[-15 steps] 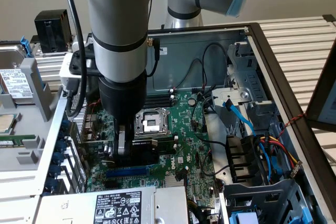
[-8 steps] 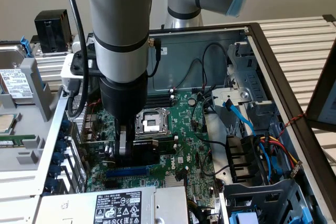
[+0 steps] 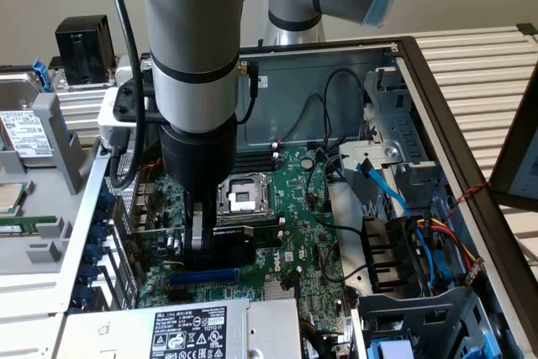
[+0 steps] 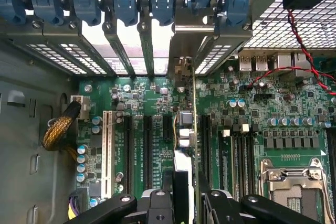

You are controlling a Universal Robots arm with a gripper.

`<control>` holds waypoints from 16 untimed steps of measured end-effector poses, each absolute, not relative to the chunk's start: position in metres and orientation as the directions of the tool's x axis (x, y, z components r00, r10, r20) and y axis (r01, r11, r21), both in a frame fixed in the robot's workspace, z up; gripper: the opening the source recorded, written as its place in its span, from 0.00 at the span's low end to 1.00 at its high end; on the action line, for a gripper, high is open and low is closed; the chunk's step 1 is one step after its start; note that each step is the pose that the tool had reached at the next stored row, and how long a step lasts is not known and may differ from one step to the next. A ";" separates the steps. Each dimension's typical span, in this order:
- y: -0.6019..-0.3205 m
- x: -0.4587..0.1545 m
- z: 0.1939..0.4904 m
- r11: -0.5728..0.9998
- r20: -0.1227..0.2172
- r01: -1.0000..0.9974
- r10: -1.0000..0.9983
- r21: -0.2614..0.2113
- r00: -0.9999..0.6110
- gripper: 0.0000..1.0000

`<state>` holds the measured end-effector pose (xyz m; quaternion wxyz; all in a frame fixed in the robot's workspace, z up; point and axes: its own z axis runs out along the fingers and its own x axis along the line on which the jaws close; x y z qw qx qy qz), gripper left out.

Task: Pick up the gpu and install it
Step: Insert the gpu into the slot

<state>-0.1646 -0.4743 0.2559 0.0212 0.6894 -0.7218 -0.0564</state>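
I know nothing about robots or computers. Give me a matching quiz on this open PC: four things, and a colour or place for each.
Things:
1. gpu
2. braided cable
3. flat cable
4. CPU socket

Colour or place:
A. blue
B. silver
C. in the gripper
D. yellow

Pairs: 1-C, 2-D, 3-A, 4-B.

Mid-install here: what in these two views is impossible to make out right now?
- Slot beneath the graphics card: wrist view, the edge-on card covers it, so seating is unclear.
- Card's fan face: exterior view, too dark to make out detail.
- Card's held end: wrist view, runs off the picture's edge between the fingers.
- Power supply label: exterior view, print too small to read.
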 end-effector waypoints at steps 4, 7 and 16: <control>-0.474 -0.164 0.256 0.040 -0.042 -0.993 -0.998 0.111 -0.045 0.28; -0.473 -0.164 0.256 0.040 -0.042 -0.993 -0.998 0.111 -0.045 0.28; -0.467 -0.164 0.256 0.040 -0.042 -0.993 -0.998 0.111 -0.045 0.28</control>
